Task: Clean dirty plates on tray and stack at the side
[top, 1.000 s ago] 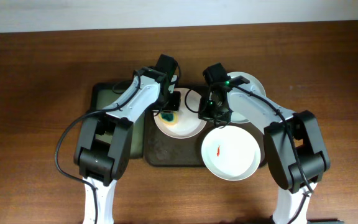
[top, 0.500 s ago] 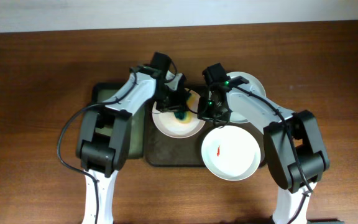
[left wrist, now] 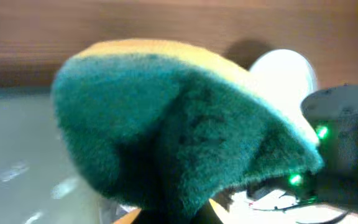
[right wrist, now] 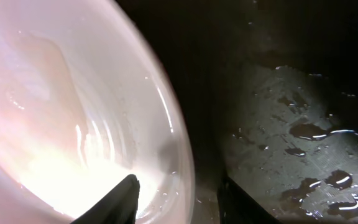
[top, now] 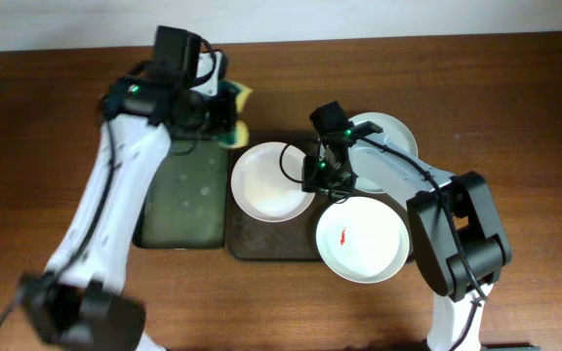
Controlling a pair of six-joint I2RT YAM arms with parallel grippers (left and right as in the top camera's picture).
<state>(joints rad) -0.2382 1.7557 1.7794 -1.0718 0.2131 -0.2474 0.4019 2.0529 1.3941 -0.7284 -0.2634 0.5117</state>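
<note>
Straddling plate (right wrist: 55, 112) rim, right claw (right wrist: 179, 198) parted, left claw (top: 220, 117) clamping sponge (left wrist: 166, 124)

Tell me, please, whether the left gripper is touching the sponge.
Touching. The left wrist view shows the sponge folded where the left gripper pinches it; overhead, it juts from that gripper.

Overhead camera looked straight down from afar on the table (top: 515, 117). Left wrist camera looked down at a slant, hard against the sponge (left wrist: 179, 124). Right wrist camera looked down closely past the right gripper (right wrist: 178, 193); the plate (right wrist: 73, 112) between its fingertips also showed overhead.
</note>
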